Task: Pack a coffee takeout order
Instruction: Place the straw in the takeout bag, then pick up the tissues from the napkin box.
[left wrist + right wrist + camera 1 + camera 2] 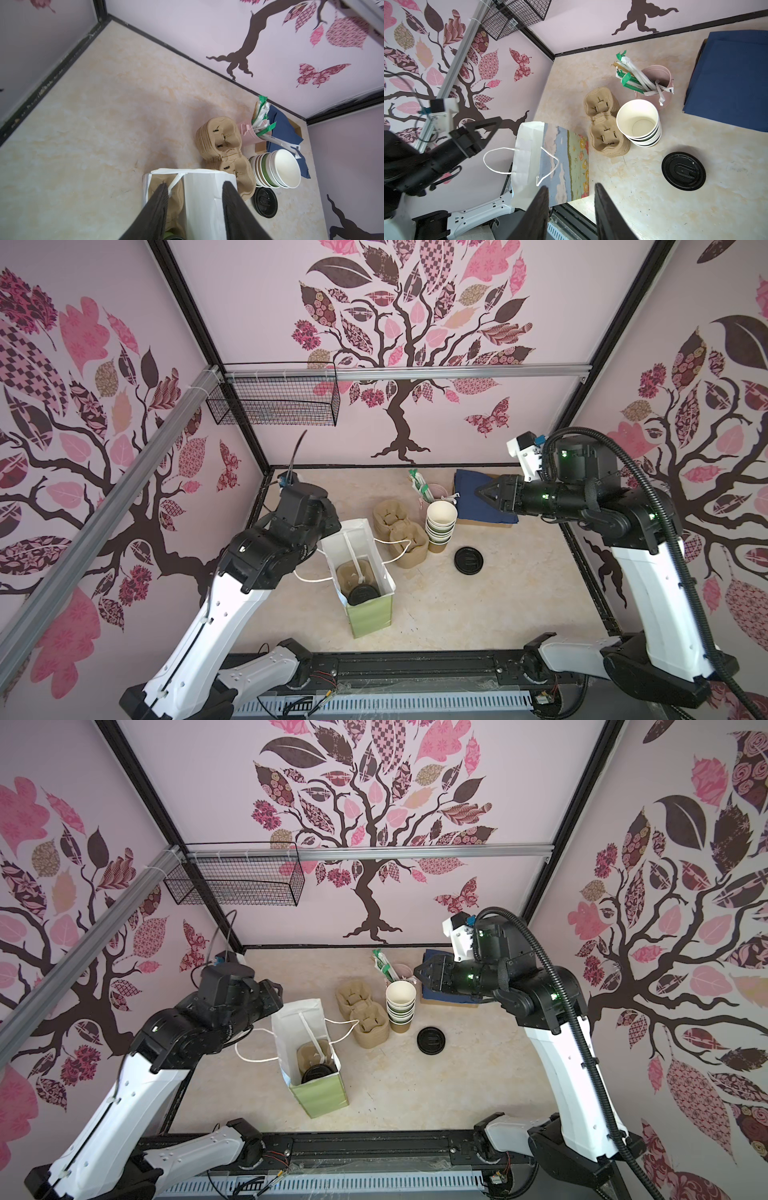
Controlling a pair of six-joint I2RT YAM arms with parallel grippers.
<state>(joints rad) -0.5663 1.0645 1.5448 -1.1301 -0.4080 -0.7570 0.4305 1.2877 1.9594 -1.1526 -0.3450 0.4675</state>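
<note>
**Cup and carrier bagged, napkin not yet in**

I have the pale green paper bag [370, 614] standing upright in the middle of the bench [457, 614]. Its mouth faces up, and its white handles [484, 160] flop outward, which leaves the opening free. Down inside sits the moulded-pulp carrier [347, 574] with the lidded cup [363, 594] seated in its near well, which should keep the cup from tipping.

My left claw [194, 182] is in the air, clear of the bag's rim, with its fingers spread, pinching nothing I can see. I judge it is drawing away from the bag.

The navy napkin [726, 79] lies flat on its pile in the back right corner, well apart from the bag, so that is the step left. My right claw [571, 185] hangs above that pile, fingers parted and empty, aimed across the bench rather than down.

The spare carriers [401, 539], stacked cups [441, 518] and loose lid [468, 560] sit between, and I'd leave them alone.
</note>
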